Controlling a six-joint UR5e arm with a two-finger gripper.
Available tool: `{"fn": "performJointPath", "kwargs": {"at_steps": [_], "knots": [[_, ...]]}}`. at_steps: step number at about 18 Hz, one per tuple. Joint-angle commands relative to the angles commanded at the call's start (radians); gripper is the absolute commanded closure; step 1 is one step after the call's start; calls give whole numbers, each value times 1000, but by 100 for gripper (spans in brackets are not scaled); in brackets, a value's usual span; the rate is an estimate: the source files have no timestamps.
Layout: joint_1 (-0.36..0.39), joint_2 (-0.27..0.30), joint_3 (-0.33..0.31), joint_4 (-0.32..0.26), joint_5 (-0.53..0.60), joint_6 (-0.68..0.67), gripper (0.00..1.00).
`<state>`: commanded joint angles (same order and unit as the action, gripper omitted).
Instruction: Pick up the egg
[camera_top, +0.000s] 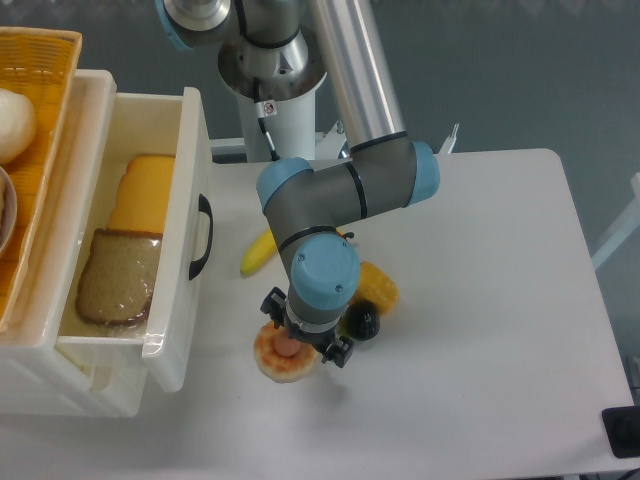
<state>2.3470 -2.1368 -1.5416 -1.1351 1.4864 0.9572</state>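
Observation:
The egg (275, 358) is a flat round cream-tan disc with a browned wavy rim and a pinkish centre. It lies on the white table (470, 300) near the front, right of the open drawer. My gripper (303, 343) hangs straight down over the egg's right half and hides part of it. Its black fingers (272, 305) stand on either side of the egg's centre. The fingertips are open, not shut on the egg.
A small dark round fruit (362, 322) and an orange-yellow corn piece (378, 285) lie just right of the gripper. A banana (258, 256) lies behind it. The open white drawer (190, 240) holds bread and cheese slices. A wicker basket (30, 100) with a white lump stands at far left.

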Motion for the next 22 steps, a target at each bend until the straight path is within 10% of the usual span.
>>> {"fn": "performJointPath", "kwargs": {"at_steps": [9,22], "knots": [[-20,-3,-8,0,-12,-11,3],[-32,-2,-14,0,-11,-12,55]]}}
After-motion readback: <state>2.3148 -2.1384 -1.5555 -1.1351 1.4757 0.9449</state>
